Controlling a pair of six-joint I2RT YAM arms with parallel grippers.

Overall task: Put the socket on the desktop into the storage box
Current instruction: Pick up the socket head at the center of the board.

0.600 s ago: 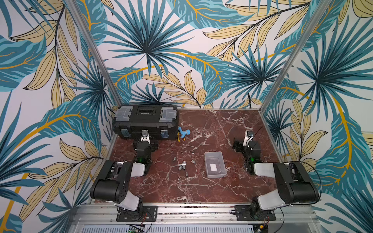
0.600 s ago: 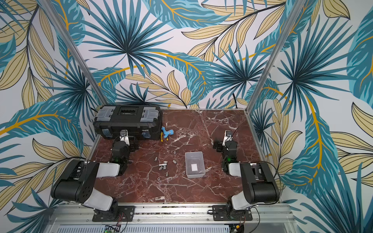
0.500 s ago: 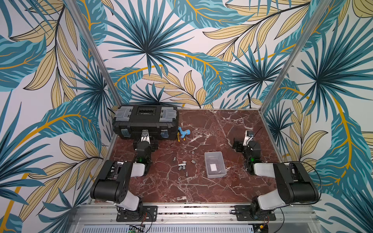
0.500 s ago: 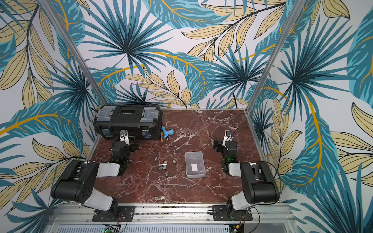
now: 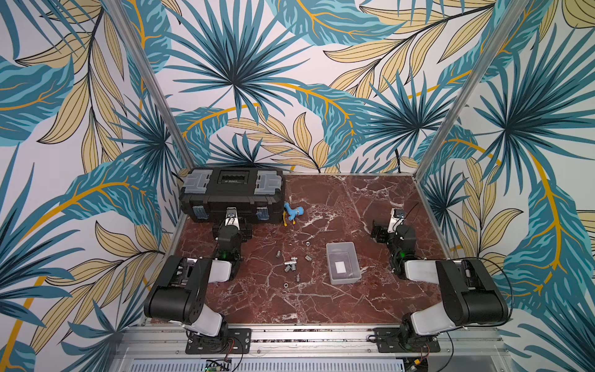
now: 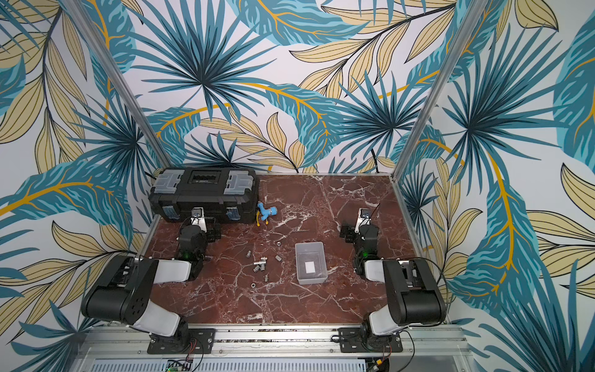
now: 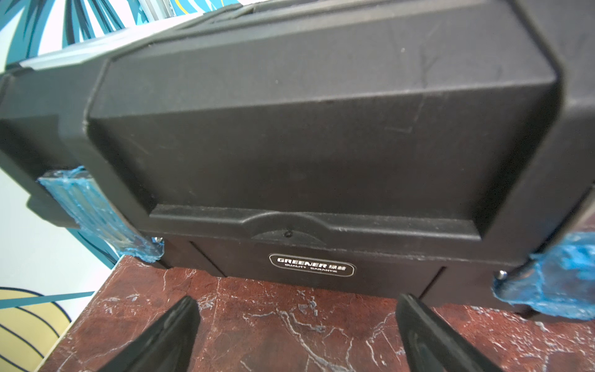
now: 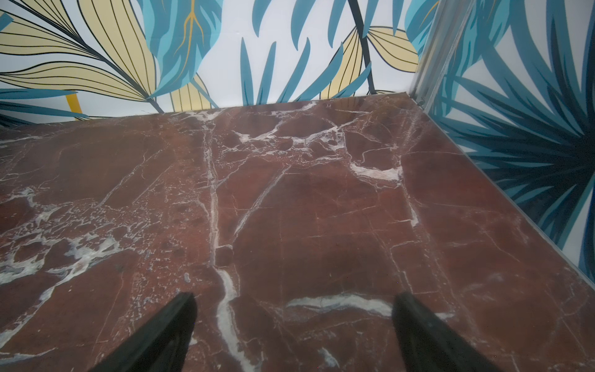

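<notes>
One GREENER badge (image 7: 311,268) on black toolbox (image 7: 289,128)

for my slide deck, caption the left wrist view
Left end effector, open, low over the marble desktop, facing the front of the black toolbox.

Sockets (image 5: 288,267) lie on the desktop (image 5: 322,302), left of the storage box (image 5: 346,279).

Parted fingers (image 8: 161,338) over marbled desktop (image 8: 306,209)
</notes>
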